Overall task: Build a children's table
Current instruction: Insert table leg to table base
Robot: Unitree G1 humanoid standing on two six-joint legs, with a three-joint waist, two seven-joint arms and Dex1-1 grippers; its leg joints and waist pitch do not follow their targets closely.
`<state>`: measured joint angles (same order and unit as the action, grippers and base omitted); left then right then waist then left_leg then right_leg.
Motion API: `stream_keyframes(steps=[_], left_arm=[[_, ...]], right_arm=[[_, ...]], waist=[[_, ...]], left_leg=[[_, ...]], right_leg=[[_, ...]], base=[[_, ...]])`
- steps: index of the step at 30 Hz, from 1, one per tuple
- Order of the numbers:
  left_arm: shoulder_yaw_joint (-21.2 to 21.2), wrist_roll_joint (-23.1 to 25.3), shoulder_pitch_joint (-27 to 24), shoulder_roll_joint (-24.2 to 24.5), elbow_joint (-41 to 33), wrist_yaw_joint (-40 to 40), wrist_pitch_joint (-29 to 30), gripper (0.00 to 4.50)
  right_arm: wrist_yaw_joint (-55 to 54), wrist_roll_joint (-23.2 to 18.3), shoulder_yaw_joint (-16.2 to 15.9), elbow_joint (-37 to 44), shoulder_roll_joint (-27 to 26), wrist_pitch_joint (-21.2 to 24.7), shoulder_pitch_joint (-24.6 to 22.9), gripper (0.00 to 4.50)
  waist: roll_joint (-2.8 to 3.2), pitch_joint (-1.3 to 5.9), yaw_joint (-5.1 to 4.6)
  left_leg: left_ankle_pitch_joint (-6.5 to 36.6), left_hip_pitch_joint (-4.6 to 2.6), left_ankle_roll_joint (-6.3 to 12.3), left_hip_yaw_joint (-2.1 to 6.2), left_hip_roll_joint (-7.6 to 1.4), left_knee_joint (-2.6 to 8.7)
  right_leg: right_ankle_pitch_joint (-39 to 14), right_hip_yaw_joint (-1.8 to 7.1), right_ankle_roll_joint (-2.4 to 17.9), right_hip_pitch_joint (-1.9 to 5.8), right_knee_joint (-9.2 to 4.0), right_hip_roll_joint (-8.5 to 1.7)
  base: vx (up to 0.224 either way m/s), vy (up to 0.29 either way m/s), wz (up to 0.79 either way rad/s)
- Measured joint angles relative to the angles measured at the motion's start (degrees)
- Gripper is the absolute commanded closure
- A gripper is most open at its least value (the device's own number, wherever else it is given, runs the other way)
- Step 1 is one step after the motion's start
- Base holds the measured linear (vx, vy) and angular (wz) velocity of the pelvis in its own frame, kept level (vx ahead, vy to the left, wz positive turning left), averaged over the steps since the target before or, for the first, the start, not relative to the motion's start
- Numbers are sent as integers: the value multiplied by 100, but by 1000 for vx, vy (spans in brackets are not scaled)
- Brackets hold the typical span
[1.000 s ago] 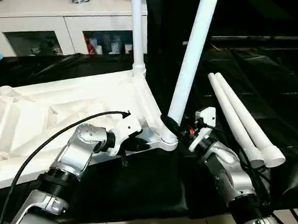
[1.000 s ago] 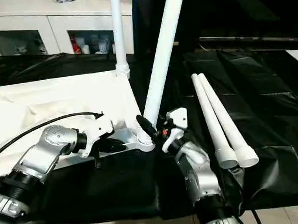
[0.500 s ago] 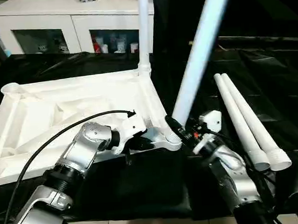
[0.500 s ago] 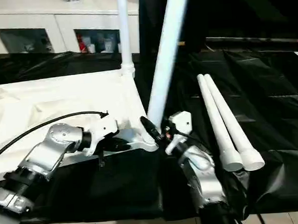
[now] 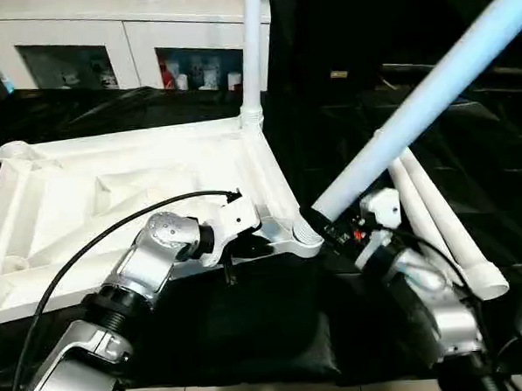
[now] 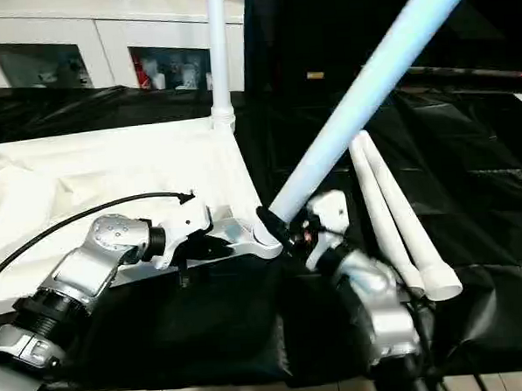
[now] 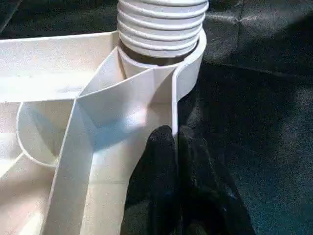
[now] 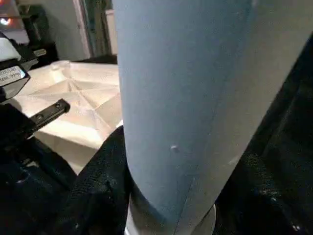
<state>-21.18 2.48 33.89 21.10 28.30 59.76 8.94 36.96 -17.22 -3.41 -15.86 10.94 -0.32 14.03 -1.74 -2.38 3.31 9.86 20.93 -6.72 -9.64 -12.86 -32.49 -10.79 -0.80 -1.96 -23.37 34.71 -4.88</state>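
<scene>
White plastic makes up the children's table top [image 5: 111,181], which lies upside down on the black-covered work table [image 5: 250,327] with its ribs and rim facing up. 1 leg [image 5: 253,47] stands upright in the far corner socket, well beyond both grippers.

Left gripper [image 7: 175,139]: its 2 black fingers [image 7: 159,147] are clenched together on the thin rim wall of the table top, just short of the near corner socket [image 7: 188,63]. Straight ahead of those fingertips sits the ribbed end of a leg in that socket.

Right gripper [image 5: 319,225]: its jaws are closed around the slanted leg [image 5: 414,109] close to its lower end, just beside the near corner socket [image 5: 305,240]. From that grip the leg leans steeply up and away to the robot's right, far from upright, with its lower end at the socket.

2 more legs [image 5: 447,229] lie side by side on the black cover just to the right of the right gripper, partly crossed by the slanted leg above them.

White cabinets [image 5: 104,46] with glass doors stand behind the work table.
</scene>
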Motion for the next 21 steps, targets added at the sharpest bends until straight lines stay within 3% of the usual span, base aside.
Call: stream_keyframes(steps=[3, 7, 11, 21], left_arm=[[0, -7, -17, 69, -41, 71, -75, 450], [2, -63, -116, 235, -231, 248, -135, 450], [3, -69, -169, 313, -338, 370, -149, 450], [-15, -51, -204, 377, -404, 484, -120, 450]], right_arm=[[132, -112, -37, 9, 109, 365, 181, 261], [486, -301, -166, 173, 447, 1299, 543, 261], [791, -333, -271, 232, 661, 1857, 796, 262], [1347, 16, -795, 43, 985, 2125, 1314, 262]], waist=[[-11, -2, -1], [-19, 1, -35], [-43, 8, -9], [-120, 19, 8]], left_leg=[[-1, 10, 0, 0, -2, 3], [-2, 17, 1, -5, -3, 1], [0, 17, 2, -7, -11, 2], [-1, 7, 1, -8, -12, -13]], right_leg=[[2, -2, 3, -15, 4, 2], [19, 1, 31, -51, 13, 5], [7, 0, 37, -55, 15, 13], [8, 3, 38, -48, 30, 11]], base=[[0, 0, 0], [0, 0, 0], [0, 0, 0], [0, 0, 0]])
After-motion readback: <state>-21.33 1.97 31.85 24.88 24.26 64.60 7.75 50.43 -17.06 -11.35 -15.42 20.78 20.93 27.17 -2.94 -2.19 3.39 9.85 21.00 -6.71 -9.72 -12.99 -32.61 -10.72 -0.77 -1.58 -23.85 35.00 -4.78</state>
